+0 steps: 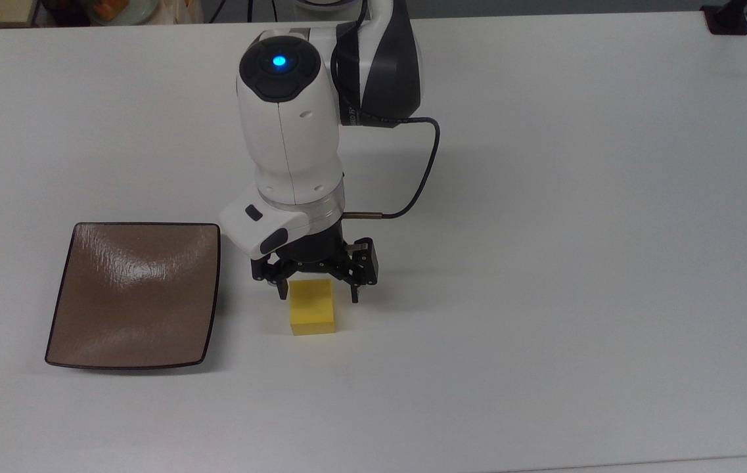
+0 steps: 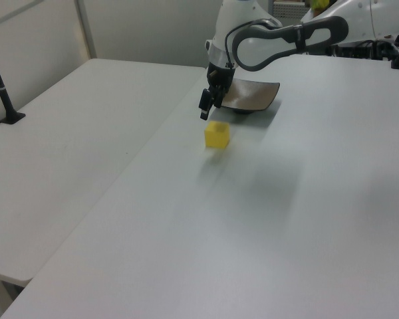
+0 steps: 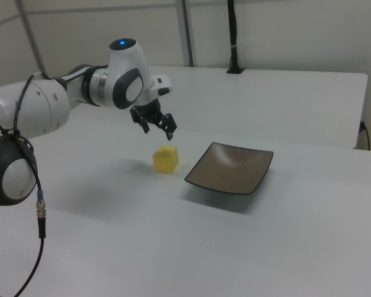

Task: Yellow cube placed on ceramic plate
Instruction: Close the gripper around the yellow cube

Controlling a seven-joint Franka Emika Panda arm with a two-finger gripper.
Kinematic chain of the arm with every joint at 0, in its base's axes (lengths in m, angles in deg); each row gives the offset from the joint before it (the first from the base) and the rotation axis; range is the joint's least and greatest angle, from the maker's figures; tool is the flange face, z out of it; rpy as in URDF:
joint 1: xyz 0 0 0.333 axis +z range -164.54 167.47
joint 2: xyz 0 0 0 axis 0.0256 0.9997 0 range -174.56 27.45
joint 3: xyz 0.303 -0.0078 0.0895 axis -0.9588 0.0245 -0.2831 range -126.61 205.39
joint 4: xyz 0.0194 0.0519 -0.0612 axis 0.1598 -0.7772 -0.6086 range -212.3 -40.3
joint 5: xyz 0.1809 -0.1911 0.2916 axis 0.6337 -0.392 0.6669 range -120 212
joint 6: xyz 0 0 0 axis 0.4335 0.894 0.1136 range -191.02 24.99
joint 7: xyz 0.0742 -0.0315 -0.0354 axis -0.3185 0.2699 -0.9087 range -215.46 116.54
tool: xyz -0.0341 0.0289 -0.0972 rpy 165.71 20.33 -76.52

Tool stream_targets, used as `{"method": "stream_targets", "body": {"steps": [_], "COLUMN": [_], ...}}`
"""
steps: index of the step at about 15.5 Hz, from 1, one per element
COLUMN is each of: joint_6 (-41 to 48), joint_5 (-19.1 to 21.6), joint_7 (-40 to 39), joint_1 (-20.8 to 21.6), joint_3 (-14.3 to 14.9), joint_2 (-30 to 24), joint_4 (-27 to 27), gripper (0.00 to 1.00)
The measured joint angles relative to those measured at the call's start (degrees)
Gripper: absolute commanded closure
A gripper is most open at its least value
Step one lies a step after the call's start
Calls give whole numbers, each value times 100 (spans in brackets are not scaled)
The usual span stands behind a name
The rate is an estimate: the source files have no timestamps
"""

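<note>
The yellow cube (image 1: 311, 307) rests on the white table, a short gap to the right of the ceramic plate (image 1: 133, 295) in the top view. The glossy brown square plate holds nothing. My gripper (image 1: 318, 295) is open and points down, its fingers straddling the cube's far edge in the top view. In the right view the gripper (image 3: 159, 130) hovers a little above the cube (image 3: 166, 159), not touching it, with the plate (image 3: 230, 168) to the right view's right. In the left view the gripper (image 2: 205, 109) hangs just above the cube (image 2: 217, 135), in front of the plate (image 2: 253, 96).
A black cable (image 1: 422, 177) loops off the wrist. A black clamp post (image 1: 728, 20) stands at the table's far right corner in the top view. A second white table (image 2: 73, 153) adjoins on the left view's left.
</note>
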Motion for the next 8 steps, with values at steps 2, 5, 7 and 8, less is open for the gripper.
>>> {"method": "stream_targets", "body": {"steps": [2,5,7,8], "joint_6": [-150,-564,-655,-657], "joint_5": [-27,-86,-213,-302], "joint_7": [0,0,0,0], "joint_1": [-16,-61,-62,-61], "joint_3": [1,4,4,4], "joint_2": [18,70,106,120], "joint_4": [-98,-388,-513,-565], "gripper": [0,0,0,0]}}
